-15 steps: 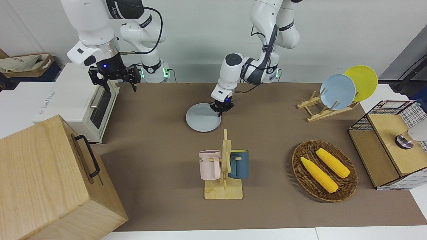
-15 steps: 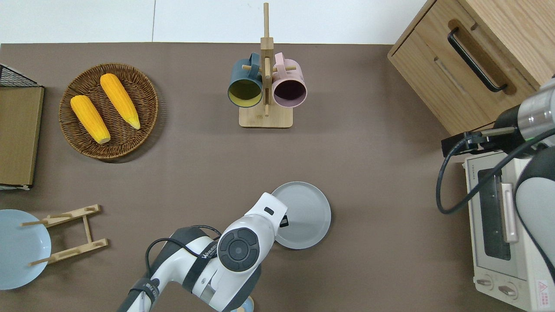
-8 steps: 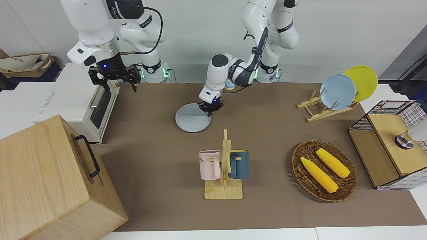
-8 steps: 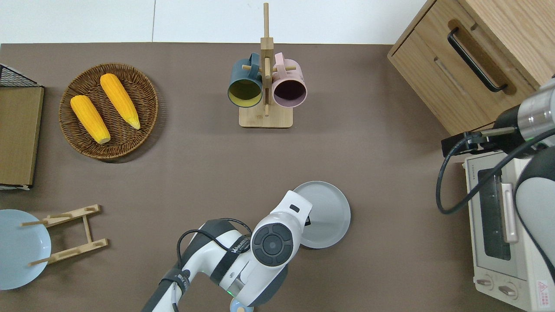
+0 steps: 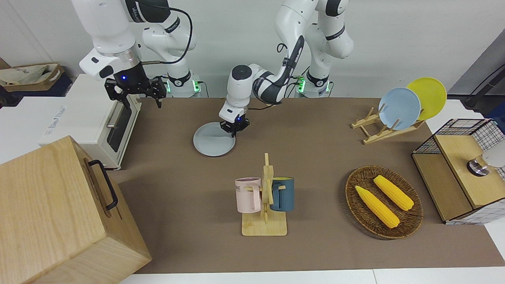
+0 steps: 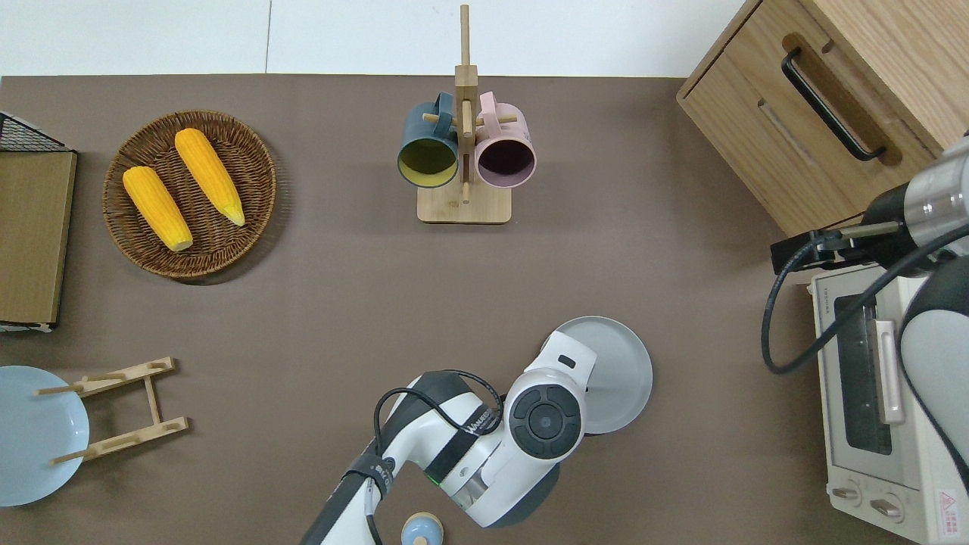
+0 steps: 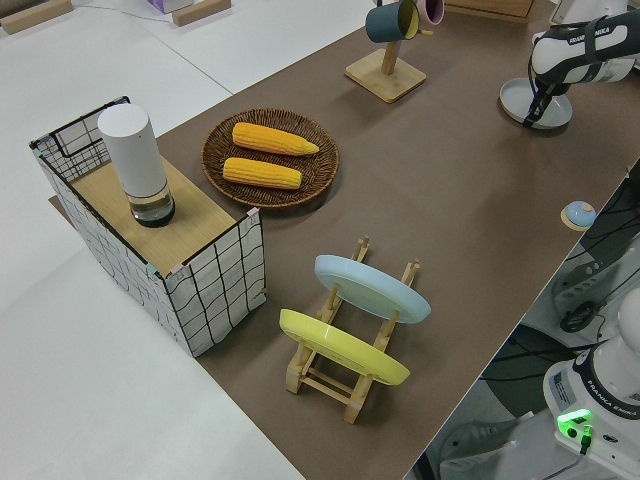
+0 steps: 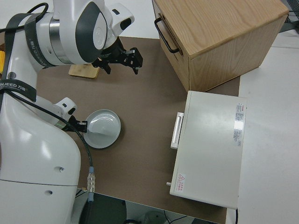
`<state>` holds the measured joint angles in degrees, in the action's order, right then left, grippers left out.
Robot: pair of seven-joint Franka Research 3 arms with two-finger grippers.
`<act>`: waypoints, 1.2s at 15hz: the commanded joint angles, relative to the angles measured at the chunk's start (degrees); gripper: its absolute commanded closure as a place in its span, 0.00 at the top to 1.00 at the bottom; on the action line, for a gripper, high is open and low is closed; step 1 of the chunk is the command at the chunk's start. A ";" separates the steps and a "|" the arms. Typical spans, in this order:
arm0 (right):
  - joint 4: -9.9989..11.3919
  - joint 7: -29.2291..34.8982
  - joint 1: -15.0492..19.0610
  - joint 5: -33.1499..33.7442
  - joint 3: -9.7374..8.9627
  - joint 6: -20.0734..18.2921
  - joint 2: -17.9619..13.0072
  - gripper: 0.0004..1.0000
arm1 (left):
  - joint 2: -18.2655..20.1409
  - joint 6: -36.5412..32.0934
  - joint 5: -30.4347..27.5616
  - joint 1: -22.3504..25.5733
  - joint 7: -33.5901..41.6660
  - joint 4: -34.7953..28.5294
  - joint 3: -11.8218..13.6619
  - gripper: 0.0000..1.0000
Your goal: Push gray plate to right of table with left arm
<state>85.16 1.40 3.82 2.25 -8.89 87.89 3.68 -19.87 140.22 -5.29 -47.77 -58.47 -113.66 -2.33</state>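
The gray plate [image 5: 211,142] lies flat on the brown table [image 5: 177,197], nearer to the robots than the mug rack; it also shows in the overhead view [image 6: 621,371] and the right side view [image 8: 105,129]. My left gripper [image 5: 234,131] is shut, with its tip down inside the plate at the rim on the left arm's side. In the overhead view the wrist hides the fingers. My right gripper [image 5: 143,99] is open and empty; that arm is parked.
A white toaster oven [image 5: 98,118] and a wooden cabinet [image 5: 51,213] stand at the right arm's end. A mug rack [image 5: 264,201] stands mid-table. A corn basket [image 5: 384,202], a plate rack [image 5: 398,108] and a wire crate [image 5: 461,169] are at the left arm's end.
The left gripper and the gray plate have slid together toward the right arm's end of the table. The right arm has not moved.
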 commanded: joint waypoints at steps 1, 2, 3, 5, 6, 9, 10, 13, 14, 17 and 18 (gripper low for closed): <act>-0.08 0.18 0.04 -0.40 0.01 -0.62 -0.34 0.98 | -5.52 -2.23 0.55 -2.68 -2.61 4.93 0.49 0.00; -0.16 0.18 0.04 -0.40 0.01 -0.62 -0.34 0.98 | -5.70 -2.49 0.46 -2.94 -2.96 5.11 0.49 0.00; -0.08 0.18 0.04 -0.40 0.01 -0.62 -0.34 0.98 | -5.79 -2.58 0.46 -3.12 -3.49 5.38 0.49 0.00; -0.08 0.18 0.04 -0.40 0.01 -0.62 -0.34 0.98 | -5.79 -2.58 0.46 -3.56 -3.58 5.47 0.49 0.00; -0.08 0.18 0.04 -0.40 0.01 -0.62 -0.34 0.98 | -5.79 -2.67 0.54 -3.56 -3.58 5.55 0.49 0.00; -0.08 0.18 0.04 -0.40 0.01 -0.62 -0.34 0.98 | -5.71 -3.37 2.20 -3.56 -3.49 5.64 0.49 0.05; -0.08 0.18 0.04 -0.40 0.01 -0.62 -0.34 0.98 | -5.71 -4.07 3.17 -3.56 -3.58 6.16 0.40 0.21; -0.08 0.18 0.04 -0.40 0.01 -0.62 -0.34 0.98 | -5.62 -7.49 3.09 -3.56 -3.67 8.45 0.40 0.94; -0.08 0.18 0.04 -0.40 0.01 -0.62 -0.34 0.98 | -5.53 -8.03 3.09 -3.56 -3.84 8.72 0.49 0.99; -0.08 0.18 0.04 -0.40 0.01 -0.62 -0.34 0.98 | -5.44 -8.21 3.36 -3.47 -4.55 8.98 0.49 0.99; -0.08 0.18 0.04 -0.40 0.01 -0.62 -0.34 0.98 | -5.44 -8.21 3.36 -3.47 -4.55 8.98 0.49 0.99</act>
<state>85.16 1.40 3.82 2.25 -8.89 87.89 3.68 -24.27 133.76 -3.23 -50.59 -61.36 -106.66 -2.44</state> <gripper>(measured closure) 0.013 0.326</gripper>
